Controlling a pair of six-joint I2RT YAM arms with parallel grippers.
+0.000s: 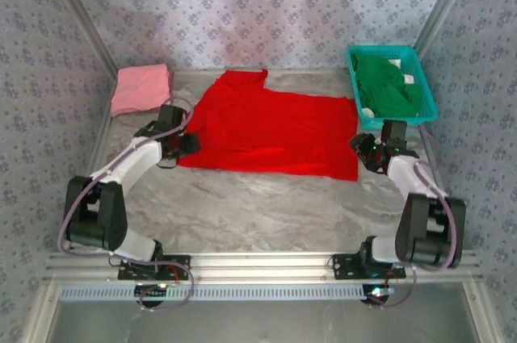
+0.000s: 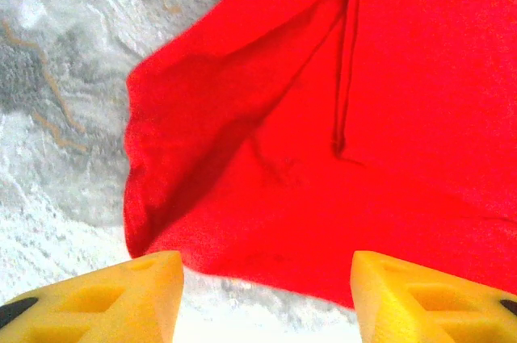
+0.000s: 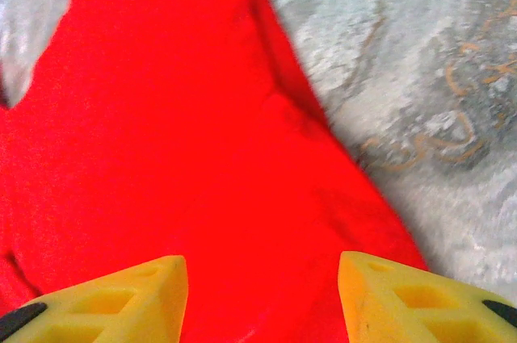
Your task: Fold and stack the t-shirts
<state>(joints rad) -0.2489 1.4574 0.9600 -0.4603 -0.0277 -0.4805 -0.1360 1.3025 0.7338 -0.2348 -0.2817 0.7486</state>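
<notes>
while red t-shirt (image 1: 275, 129) lies spread | left claw (image 2: 266, 282) wide | right claw (image 3: 262, 278) wide | white tags (image 1: 409, 79) by green t-shirt (image 1: 386, 85) unreadable

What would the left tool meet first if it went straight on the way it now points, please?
Most likely the red t-shirt, whose edge lies just ahead of the open left tool; depth is unclear, so possibly the table first.

Open table (image 1: 266, 214) up front; basket (image 1: 380, 50) blocks far-right corner, pink shirt (image 1: 141, 89) far-left.
</notes>
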